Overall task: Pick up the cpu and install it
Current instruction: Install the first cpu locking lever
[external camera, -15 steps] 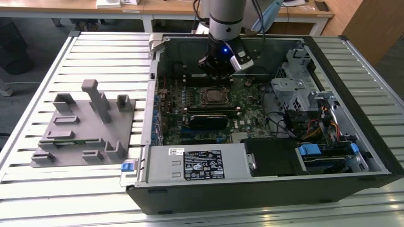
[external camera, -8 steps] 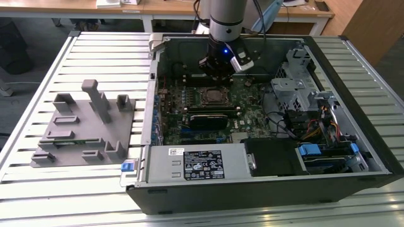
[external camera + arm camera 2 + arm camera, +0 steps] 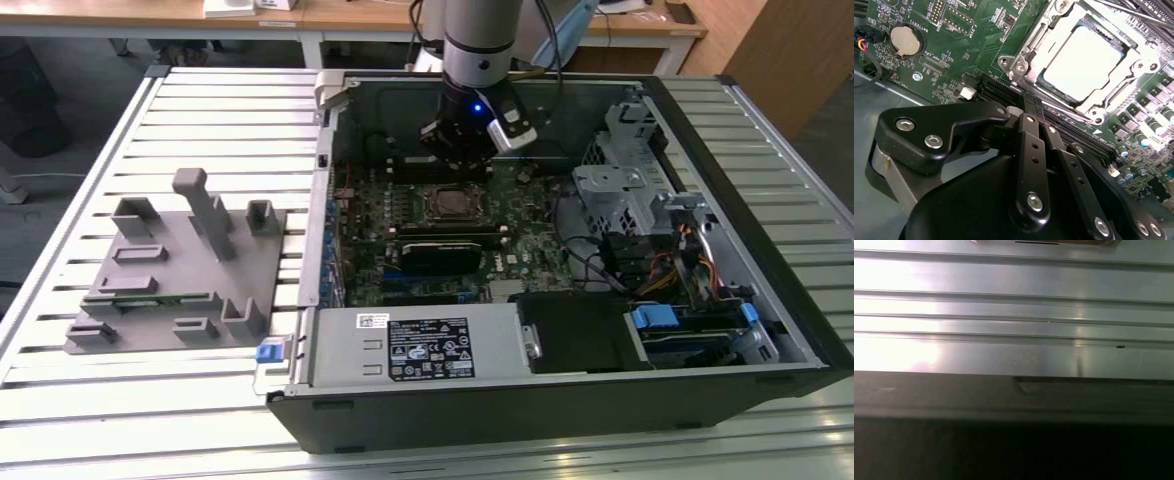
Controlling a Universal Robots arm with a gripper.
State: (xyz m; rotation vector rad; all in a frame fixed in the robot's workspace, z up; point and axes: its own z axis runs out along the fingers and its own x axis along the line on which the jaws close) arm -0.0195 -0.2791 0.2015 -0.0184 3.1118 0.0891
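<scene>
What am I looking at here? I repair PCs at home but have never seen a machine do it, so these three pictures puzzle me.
It is a single robot arm with a gripper at its end, reaching down into an open computer case that lies on its side on a slatted metal table. The exterior view is taken from a camera off the arm and shows the whole scene. The other two come from cameras riding near the arm's wrist. The second wrist view looks past the black gripper at the green motherboard, where the cpu, a pale silvery square, sits inside its metal socket frame. The first wrist view shows the metal slats beyond a dark edge. Towards the exterior view's left, a grey plastic fixture with upright posts stands on the table. The gripper seems to hold nothing.
</scene>
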